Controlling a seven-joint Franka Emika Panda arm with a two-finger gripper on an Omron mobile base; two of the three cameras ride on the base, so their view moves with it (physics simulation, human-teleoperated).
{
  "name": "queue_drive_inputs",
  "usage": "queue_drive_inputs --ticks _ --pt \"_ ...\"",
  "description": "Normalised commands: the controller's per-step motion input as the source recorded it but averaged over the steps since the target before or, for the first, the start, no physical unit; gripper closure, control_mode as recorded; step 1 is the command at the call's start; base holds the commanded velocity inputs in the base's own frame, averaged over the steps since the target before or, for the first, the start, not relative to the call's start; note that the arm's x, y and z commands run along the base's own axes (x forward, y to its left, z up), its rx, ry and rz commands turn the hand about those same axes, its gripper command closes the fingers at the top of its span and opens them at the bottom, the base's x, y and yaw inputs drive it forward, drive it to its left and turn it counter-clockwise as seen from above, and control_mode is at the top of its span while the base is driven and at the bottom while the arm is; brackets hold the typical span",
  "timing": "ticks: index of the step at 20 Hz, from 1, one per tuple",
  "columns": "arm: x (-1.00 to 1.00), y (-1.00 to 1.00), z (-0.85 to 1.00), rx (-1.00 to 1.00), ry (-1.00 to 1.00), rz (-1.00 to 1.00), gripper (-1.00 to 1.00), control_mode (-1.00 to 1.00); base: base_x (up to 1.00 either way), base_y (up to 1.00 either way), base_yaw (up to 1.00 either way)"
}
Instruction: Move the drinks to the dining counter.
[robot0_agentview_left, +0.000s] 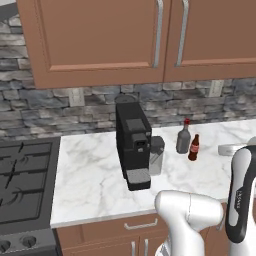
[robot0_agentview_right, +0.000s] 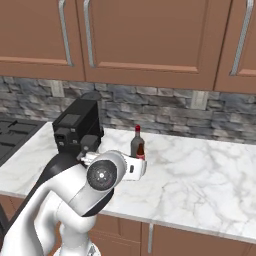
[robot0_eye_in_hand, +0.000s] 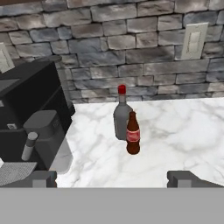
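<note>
Two drinks stand close together on the marble worktop (robot0_agentview_left: 90, 180), to the right of the coffee machine. One is a tall grey bottle with a red cap (robot0_eye_in_hand: 120, 114) (robot0_agentview_left: 183, 138) (robot0_agentview_right: 135, 142). The other is a slim dark-brown cola bottle (robot0_eye_in_hand: 133, 135) (robot0_agentview_left: 194, 148) (robot0_agentview_right: 141, 150), just in front of the grey one. My gripper (robot0_eye_in_hand: 116, 178) is open and empty, well short of the bottles and pointing at them, with the cola bottle roughly centred between its fingertips (robot0_eye_in_hand: 43, 178). In the right base view my arm hides the lower part of both bottles. The dining counter is out of view.
A black coffee machine (robot0_agentview_left: 132, 145) (robot0_eye_in_hand: 30, 113) stands left of the bottles, close to my gripper's left side. A stove (robot0_agentview_left: 20, 185) lies further left. The stone wall with an outlet (robot0_eye_in_hand: 194, 40) is behind, and wooden wall cupboards (robot0_agentview_left: 100, 40) hang above. Bare marble stretches right of the bottles.
</note>
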Motion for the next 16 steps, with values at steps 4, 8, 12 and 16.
queue_drive_inputs --ticks 4,8,12,16 --pt "0.0 0.0 0.0 0.0 0.0 0.0 -1.0 1.0 0.17 -0.01 0.08" --pt "0.1 -0.03 -0.01 0.0 0.0 0.06 -1.0 -1.0 0.04 0.0 0.02" --pt "0.27 0.0 -0.01 0.0 0.0 0.06 -1.0 -1.0 0.0 0.0 0.0" --pt "0.38 0.0 -0.05 0.0 0.0 0.05 -1.0 -1.0 0.0 0.0 0.0"
